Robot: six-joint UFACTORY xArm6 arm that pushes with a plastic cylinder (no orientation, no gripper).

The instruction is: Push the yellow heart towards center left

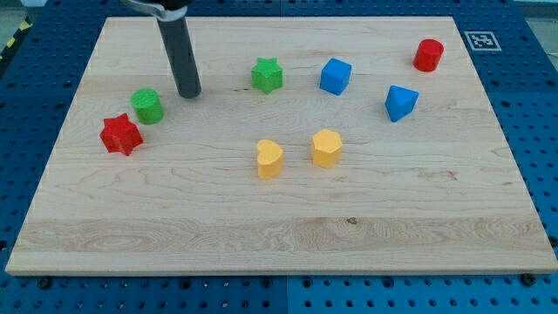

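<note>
Camera view: my tip (189, 93) beside green cylinder (147, 106), far from yellow heart (270, 160).

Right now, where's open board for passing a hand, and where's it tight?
Free: the whole bottom strip below the yellow heart and yellow hexagon, and the right side below the blue block. Crowded: the left, where my tip stands beside the green cylinder and red star.
</note>
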